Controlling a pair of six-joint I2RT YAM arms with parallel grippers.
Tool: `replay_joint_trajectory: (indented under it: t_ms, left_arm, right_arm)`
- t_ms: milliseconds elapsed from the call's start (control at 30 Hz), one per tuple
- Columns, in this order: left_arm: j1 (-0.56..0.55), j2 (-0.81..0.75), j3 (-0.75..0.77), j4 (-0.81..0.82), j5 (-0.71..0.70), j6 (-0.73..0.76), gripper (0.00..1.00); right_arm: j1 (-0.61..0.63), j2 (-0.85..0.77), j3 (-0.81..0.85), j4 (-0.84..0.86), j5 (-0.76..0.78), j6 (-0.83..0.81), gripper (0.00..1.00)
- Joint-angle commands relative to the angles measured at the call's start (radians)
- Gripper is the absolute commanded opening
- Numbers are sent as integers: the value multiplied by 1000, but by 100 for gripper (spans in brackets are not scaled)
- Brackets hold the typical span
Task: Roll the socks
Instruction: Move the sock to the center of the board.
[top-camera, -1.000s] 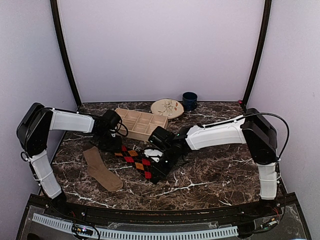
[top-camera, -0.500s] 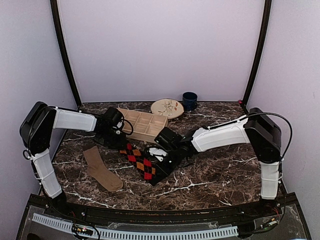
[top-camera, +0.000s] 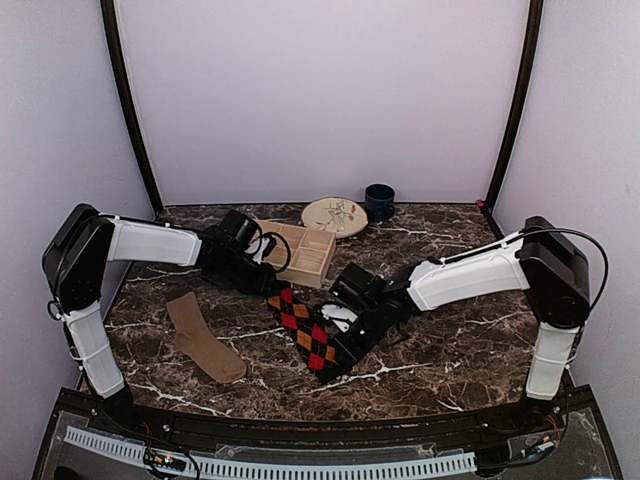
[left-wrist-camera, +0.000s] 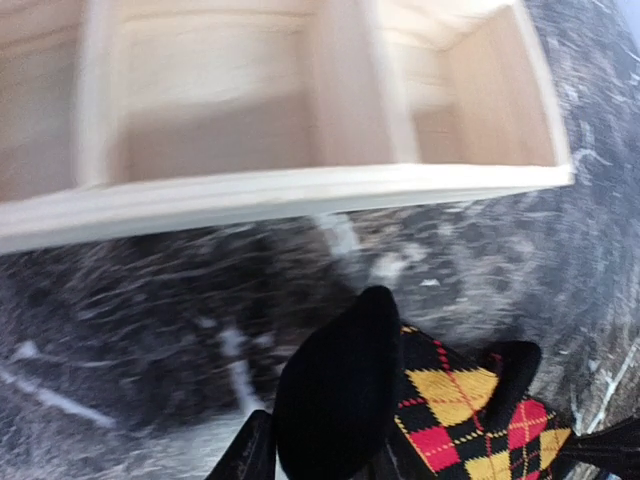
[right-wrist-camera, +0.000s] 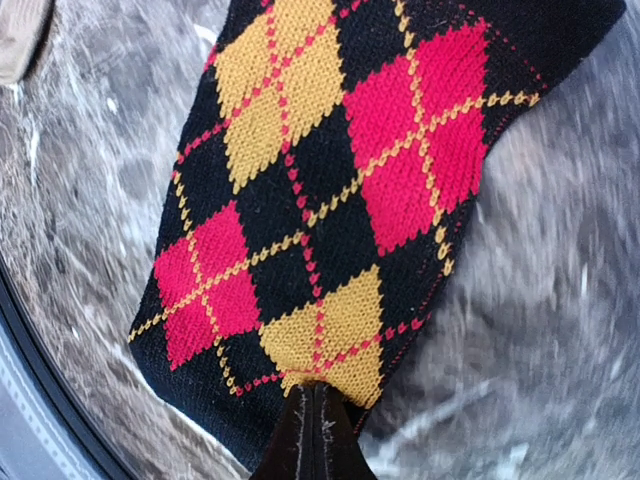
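Both arms have dragged the argyle sock (top-camera: 305, 335) rightward on the table (top-camera: 450, 345), tan sock (top-camera: 203, 338) lying apart at left; right gripper (right-wrist-camera: 315, 405) pinched tight on the argyle's near edge, left gripper (top-camera: 270, 290) seemingly clamping its black end, limp light knit, probably best held by the ends.

My claw (left-wrist-camera: 428, 452) pinches the argyle sock (left-wrist-camera: 450, 400), whose black end bulges up beside one of my fingers (left-wrist-camera: 248, 455). Beyond it lies the dark marbled table (left-wrist-camera: 150, 310), blurred. A pale wooden box (left-wrist-camera: 300, 190) with dividers fills the top.
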Motion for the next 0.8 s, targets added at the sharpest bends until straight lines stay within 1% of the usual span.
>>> replay_joint_trajectory:
  t_ms: [0, 33, 167, 467, 667, 767]
  left_arm:
    - [-41, -12, 50, 57, 117, 63, 33]
    - [-43, -1, 62, 55, 143, 70, 33]
    - [-107, 35, 108, 59, 192, 92, 33]
    - [-174, 132, 225, 65, 286, 118, 33]
    - [-200, 193, 314, 51, 295, 124, 32]
    - [-205, 204, 343, 27, 265, 120, 33]
  right_arm:
    - [4, -35, -82, -119, 31, 72, 0]
    - [4, -46, -95, -118, 29, 82, 0]
    - [6, -105, -143, -112, 23, 131, 0]
    - [15, -212, -248, -88, 10, 221, 0]
    - [23, -280, -305, -69, 8, 269, 0]
    - [25, -304, -317, -70, 12, 279, 0]
